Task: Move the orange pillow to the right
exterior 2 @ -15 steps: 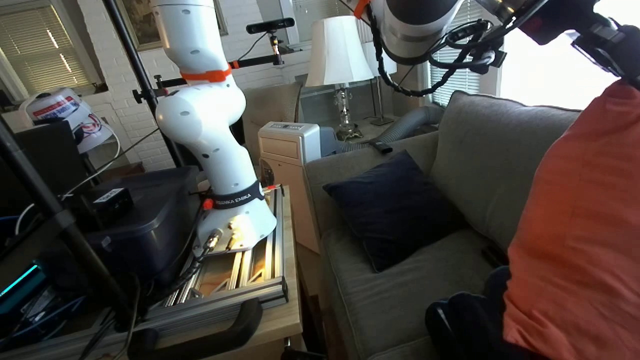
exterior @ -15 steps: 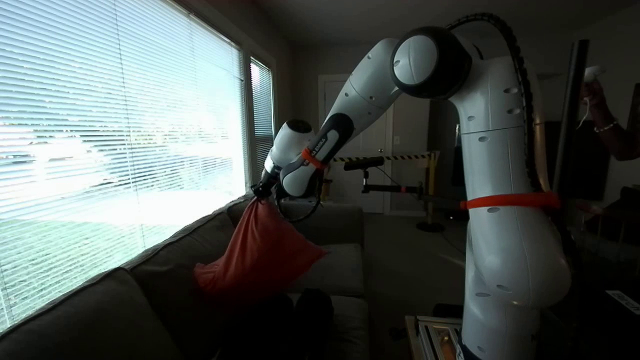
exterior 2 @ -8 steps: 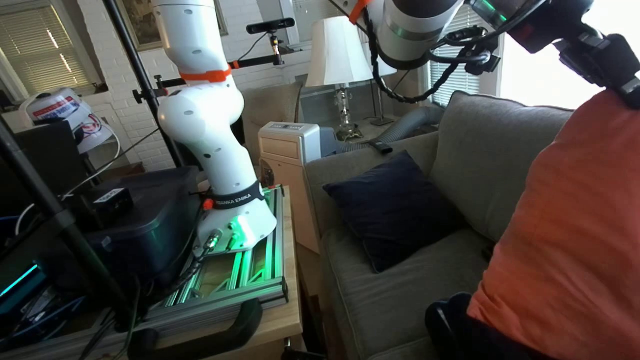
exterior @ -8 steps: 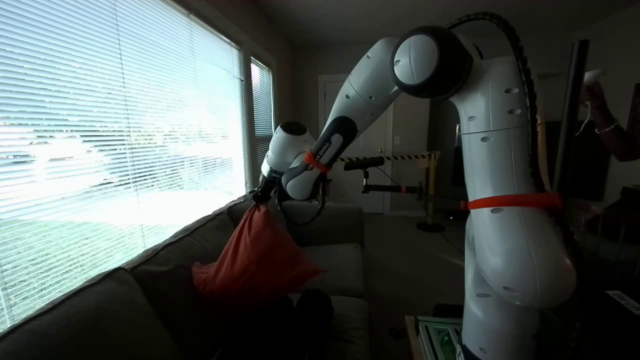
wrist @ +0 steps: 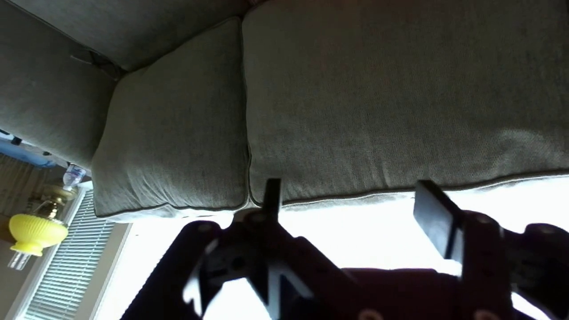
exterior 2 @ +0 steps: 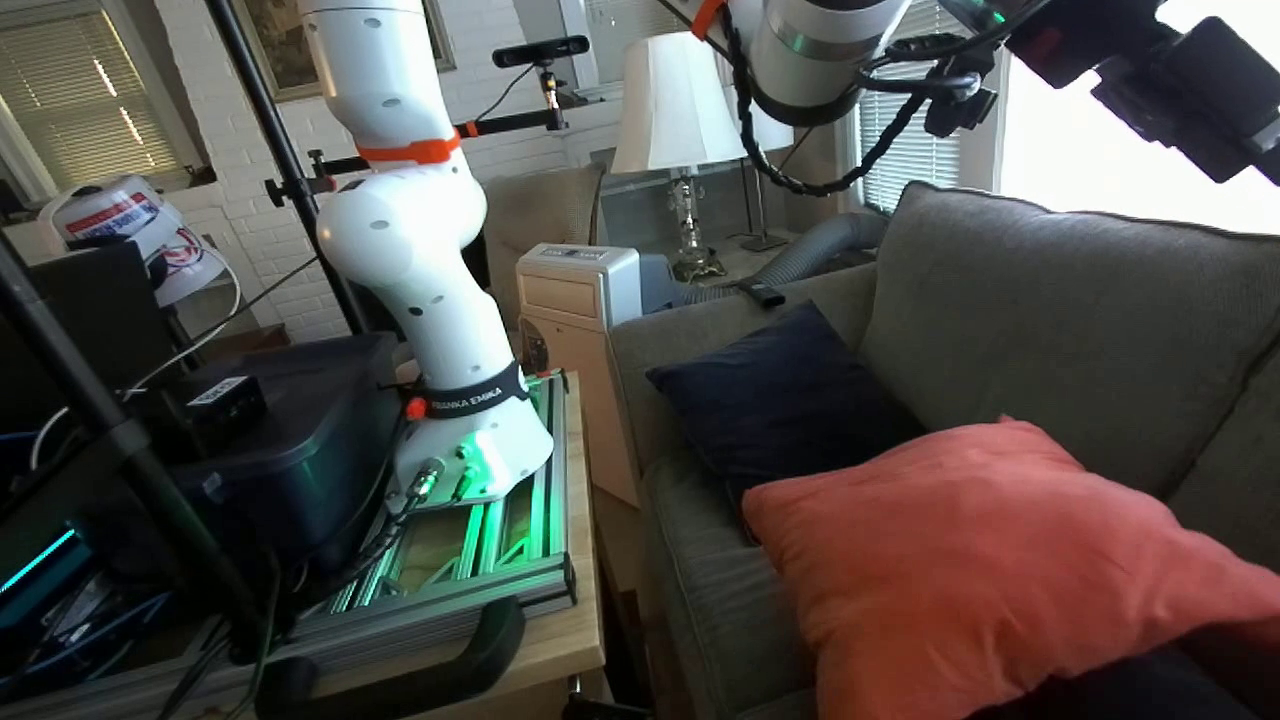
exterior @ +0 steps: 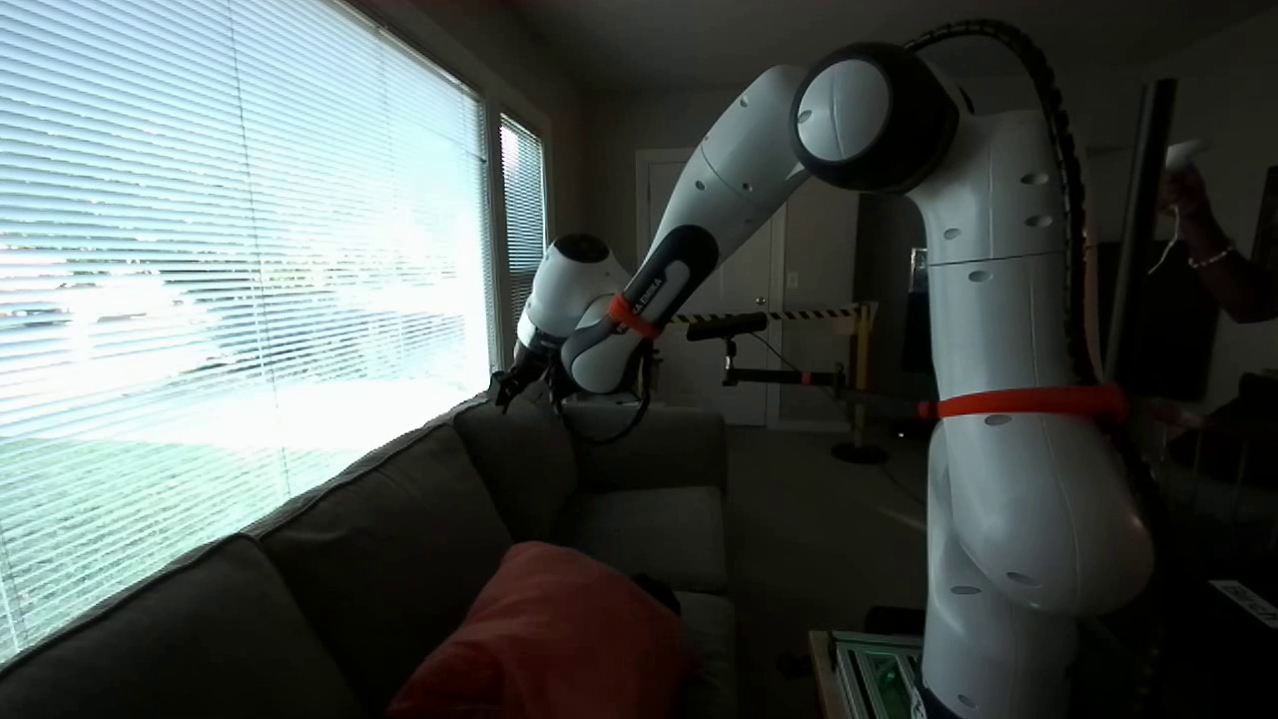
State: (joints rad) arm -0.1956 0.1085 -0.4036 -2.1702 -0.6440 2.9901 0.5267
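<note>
The orange pillow (exterior 2: 960,560), which half a second earlier hung by its top from the gripper (wrist: 349,200), was found lying rumpled over the seat (exterior 2: 715,610) of the gray couch (exterior 2: 1060,290), at the lower right of the frame in an exterior view. It hid part of the navy pillow (exterior 2: 780,400); contact between the two could not be told. In the wrist view the jaws stood wide apart, with hold of nothing. The robot arm (exterior: 739,170) had shifted little. The couch fabric was plain, with piped seams; a dark item (exterior 2: 1130,690), not identifiable, showed beneath the orange pillow. Window blinds (exterior: 250,250) filled the left of an exterior view, bright with daylight. A white-shaded table lamp (exterior 2: 675,110) stood at upper center, a portable air conditioner (exterior 2: 575,330) just beside the couch, and a wood-topped table (exterior 2: 585,640) bore the arm's base (exterior 2: 470,440) at lower left.
</note>
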